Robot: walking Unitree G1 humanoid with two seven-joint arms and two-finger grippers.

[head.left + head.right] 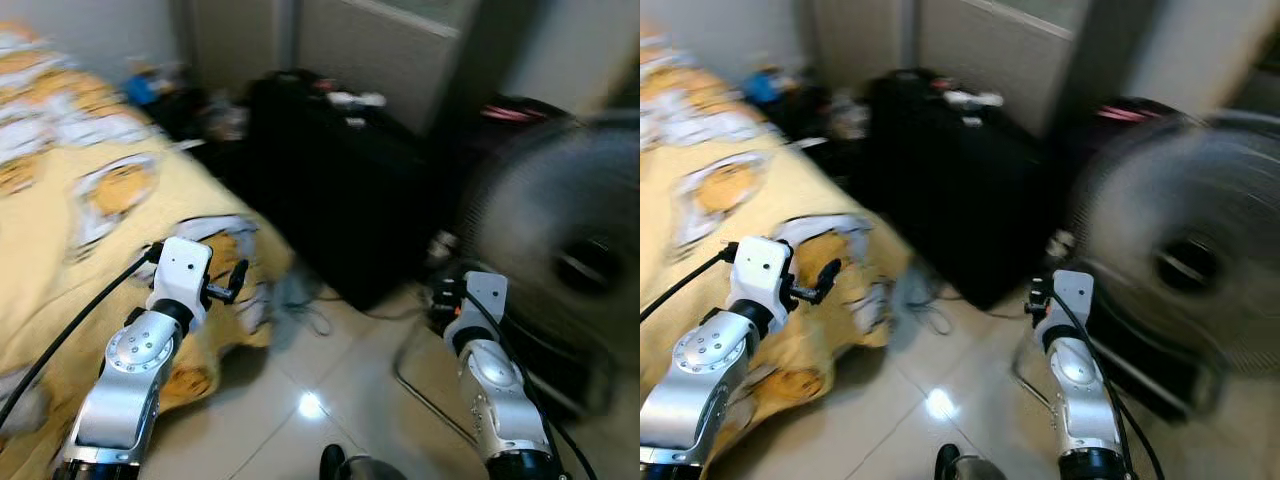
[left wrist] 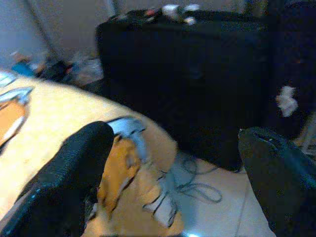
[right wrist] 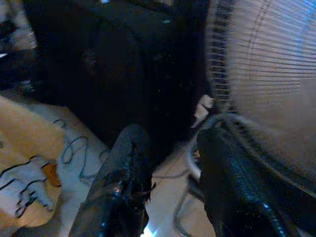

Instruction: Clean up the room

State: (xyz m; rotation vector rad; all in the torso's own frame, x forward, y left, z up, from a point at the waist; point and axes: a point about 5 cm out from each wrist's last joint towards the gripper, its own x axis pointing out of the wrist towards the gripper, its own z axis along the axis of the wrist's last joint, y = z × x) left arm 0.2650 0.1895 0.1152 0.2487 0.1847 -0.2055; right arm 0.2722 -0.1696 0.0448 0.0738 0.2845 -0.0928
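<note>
Left tool [image 2: 168, 182], fingers [image 2: 74, 173] spread wide and holding nothing, held over the corner of the bed [image 1: 60, 230], where a yellow cover [image 1: 200, 200] printed with orange and white figures hangs toward the tiled floor [image 1: 300, 410]. Right tool [image 3: 168, 182], fingers [image 3: 123, 177] parted by a narrow gap and likewise holding nothing, held low over the floor between a large black case [image 1: 340, 200] and a standing fan [image 1: 570, 260]. The fan's round wire grille is blurred in the head views and pale in the right wrist view. The black case stands upright just beside the foot of the bed, with a few small light objects [image 1: 355, 100] lying on its top; what they are cannot be told. A loose grey cable [image 2: 197, 185] lies coiled on the floor between the hanging cover and the case. Mixed clutter [image 1: 170, 95], including something blue, lies in the far corner between the bed and the case, too blurred to identify. A small white scrap [image 2: 286, 98] shows near the case's side in the left wrist view.
</note>
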